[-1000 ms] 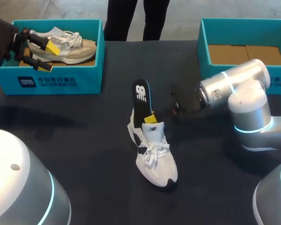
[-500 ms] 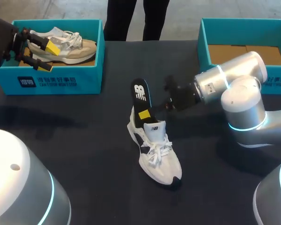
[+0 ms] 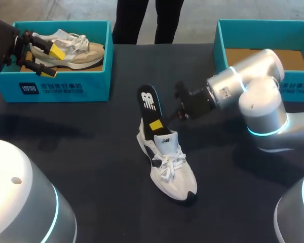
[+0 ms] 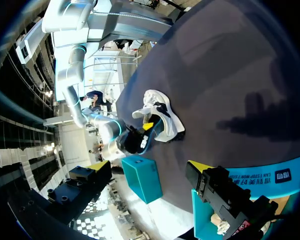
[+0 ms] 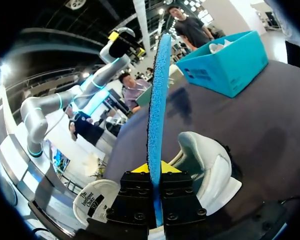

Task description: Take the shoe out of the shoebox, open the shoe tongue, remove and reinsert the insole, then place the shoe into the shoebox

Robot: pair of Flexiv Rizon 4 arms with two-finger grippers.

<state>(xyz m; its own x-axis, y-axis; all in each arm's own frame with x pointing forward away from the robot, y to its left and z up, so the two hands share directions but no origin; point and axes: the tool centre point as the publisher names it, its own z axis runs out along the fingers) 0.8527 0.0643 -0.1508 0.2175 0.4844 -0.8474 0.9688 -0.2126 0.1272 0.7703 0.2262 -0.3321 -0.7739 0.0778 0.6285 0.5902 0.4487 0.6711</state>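
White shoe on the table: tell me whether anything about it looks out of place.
Yes. The insole stands nearly upright out of the shoe, only its lower end inside, instead of lying flat in it. The right hand pinches it low down, which is what holds it up.

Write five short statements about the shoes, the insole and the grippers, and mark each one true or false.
1. The right gripper is shut on the insole. True.
2. The white shoe sits inside a box. False: it stands on the table.
3. The left shoebox holds a beige shoe. True.
4. The insole lies flat on the table. False: it stands up from the white shoe's heel end, in the right gripper.
5. The left gripper grips the white shoe. False: it is open, over the left shoebox.
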